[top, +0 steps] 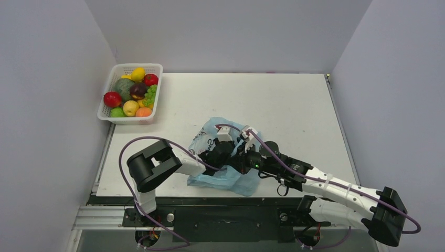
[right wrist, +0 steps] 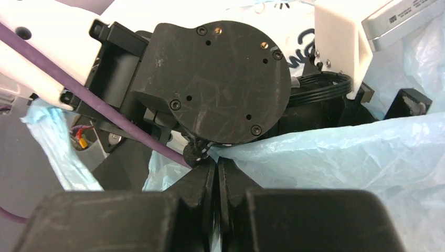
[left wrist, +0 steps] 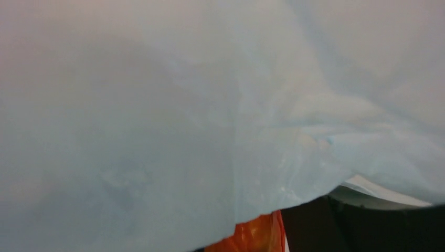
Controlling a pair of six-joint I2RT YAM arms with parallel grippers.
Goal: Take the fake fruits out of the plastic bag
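Observation:
The light-blue plastic bag point(top: 210, 137) lies crumpled at the table's near middle, with both arms meeting on it. My right gripper point(right wrist: 216, 164) is shut, its tips pinching an edge of the bag's film point(right wrist: 336, 157); it also shows in the top view point(top: 241, 156). My left wrist point(top: 218, 153) is pushed into the bag, and its fingers are hidden. The left wrist view is filled by the blue film point(left wrist: 183, 115). A glossy orange piece, perhaps a fake fruit point(left wrist: 254, 237), peeks out under the film's lower edge. No dark purplish fruit shows in the bag.
A white lattice basket point(top: 156, 67) with several toy fruits stands at the table's far left corner. The left arm's black wrist joint point(right wrist: 220, 79) sits just beyond my right fingertips. Grey walls close the table on three sides.

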